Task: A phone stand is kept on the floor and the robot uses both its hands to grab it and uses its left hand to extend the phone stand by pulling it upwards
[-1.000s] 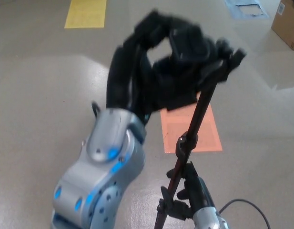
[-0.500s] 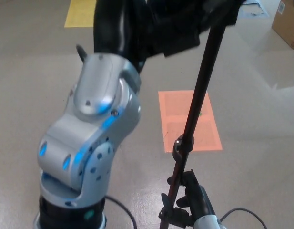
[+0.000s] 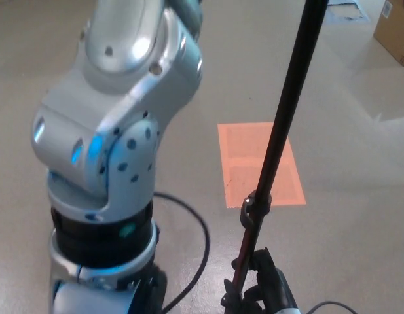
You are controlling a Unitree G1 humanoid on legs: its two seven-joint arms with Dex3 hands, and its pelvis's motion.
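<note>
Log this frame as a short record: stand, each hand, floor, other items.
stand: black pole slanting up out of the top edge, clamp collar partway up
left hand: not in view; only the silver left arm shows, raised
right hand: black, at the pole's lower part, bottom edge; grip unclear
floor: beige, orange patch behind the pole
other: black cable curving by the arm, cardboard box top right
</note>
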